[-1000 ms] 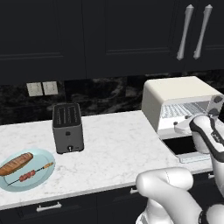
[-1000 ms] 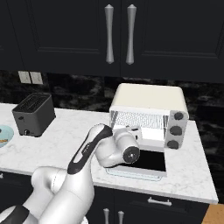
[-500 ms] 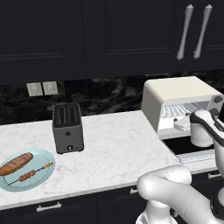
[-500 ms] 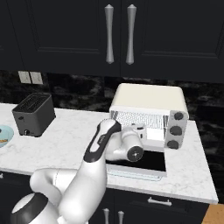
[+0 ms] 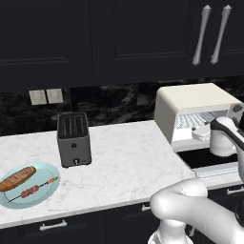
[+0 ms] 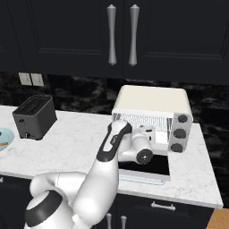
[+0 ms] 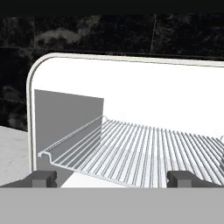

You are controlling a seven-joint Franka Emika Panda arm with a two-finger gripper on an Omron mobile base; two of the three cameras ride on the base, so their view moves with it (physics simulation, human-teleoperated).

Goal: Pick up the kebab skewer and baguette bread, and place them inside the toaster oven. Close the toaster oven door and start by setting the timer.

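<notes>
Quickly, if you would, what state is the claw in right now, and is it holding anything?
Claw: open and empty, its fingertips spread wide before the toaster oven wire rack.

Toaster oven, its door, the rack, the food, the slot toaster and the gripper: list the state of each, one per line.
toaster oven: open, nothing inside.
toaster oven door: folded down flat.
wire rack: bare.
kebab skewer: lying on the plate, not picked up.
baguette bread: lying on the same plate, beside the skewer.
slot toaster: upright, slots bare.
gripper: open, holding nothing, facing the oven cavity.
</notes>
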